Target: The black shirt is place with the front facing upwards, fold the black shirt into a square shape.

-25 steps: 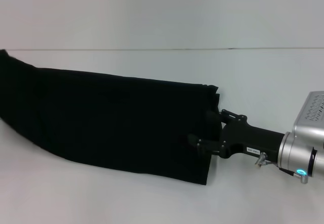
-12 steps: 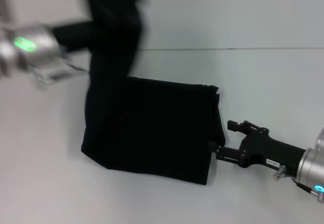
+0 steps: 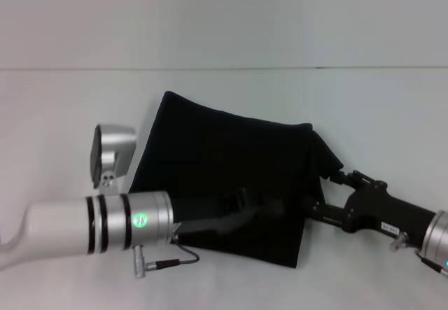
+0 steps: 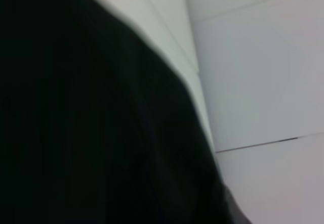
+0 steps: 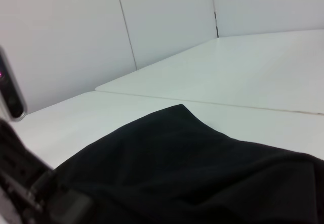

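The black shirt [image 3: 224, 149] lies folded into a rough square in the middle of the white table, its plain black cloth up and no lettering showing. My left arm reaches in from the lower left. The left gripper [image 3: 245, 201] sits low over the shirt's near part, shut on a fold of the cloth, and black cloth [image 4: 91, 123] fills most of the left wrist view. My right gripper [image 3: 325, 192] stands open at the shirt's right edge, where the cloth bulges up slightly. The right wrist view looks across the shirt [image 5: 202, 173] from that edge.
The white table [image 3: 378, 107] runs wide behind and to both sides of the shirt, ending at a pale wall [image 3: 224, 16]. The left arm's silver forearm [image 3: 105, 226] crosses the table's front left, with a cable hanging under it.
My left arm has swung the shirt's left end up and over to the right, halving the long strip into a square. The right gripper stayed open and backed off slightly.
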You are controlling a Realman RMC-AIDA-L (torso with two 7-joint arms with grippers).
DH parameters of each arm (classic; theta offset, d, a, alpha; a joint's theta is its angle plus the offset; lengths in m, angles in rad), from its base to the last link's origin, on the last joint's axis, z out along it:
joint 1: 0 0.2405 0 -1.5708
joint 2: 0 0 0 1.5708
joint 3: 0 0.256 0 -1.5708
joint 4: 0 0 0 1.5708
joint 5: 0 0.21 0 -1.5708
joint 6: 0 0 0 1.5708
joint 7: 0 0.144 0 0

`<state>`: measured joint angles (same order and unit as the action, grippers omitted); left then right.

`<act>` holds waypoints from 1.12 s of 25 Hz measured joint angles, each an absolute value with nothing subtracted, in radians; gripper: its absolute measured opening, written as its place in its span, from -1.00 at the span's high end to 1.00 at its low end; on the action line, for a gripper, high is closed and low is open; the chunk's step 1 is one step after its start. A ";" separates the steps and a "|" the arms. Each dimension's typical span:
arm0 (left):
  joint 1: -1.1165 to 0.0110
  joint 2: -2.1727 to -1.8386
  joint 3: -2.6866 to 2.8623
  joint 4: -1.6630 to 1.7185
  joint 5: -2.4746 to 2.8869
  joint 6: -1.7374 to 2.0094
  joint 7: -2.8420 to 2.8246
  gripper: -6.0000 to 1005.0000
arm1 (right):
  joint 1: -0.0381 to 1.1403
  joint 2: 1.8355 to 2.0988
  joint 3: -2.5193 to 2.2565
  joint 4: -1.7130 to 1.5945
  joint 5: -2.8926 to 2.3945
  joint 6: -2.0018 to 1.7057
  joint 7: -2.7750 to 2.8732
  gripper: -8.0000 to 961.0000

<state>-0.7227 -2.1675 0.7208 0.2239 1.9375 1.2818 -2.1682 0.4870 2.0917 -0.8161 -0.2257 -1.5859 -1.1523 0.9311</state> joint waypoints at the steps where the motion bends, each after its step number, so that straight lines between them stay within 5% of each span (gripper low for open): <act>1: -0.713 -2.168 0.719 0.222 1.936 1.279 -2.161 0.96 | 0.489 2.092 -0.815 -0.226 -1.586 -1.151 0.931 -0.93; 16: -0.677 -2.164 0.812 0.253 1.938 1.344 -2.057 0.96 | 0.476 2.092 -0.631 -0.242 -1.585 -1.177 0.944 -0.93; 28: -0.540 -2.142 0.826 0.515 1.938 1.529 -1.905 0.14 | 0.471 2.096 -0.495 -0.242 -1.577 -1.243 0.936 -0.93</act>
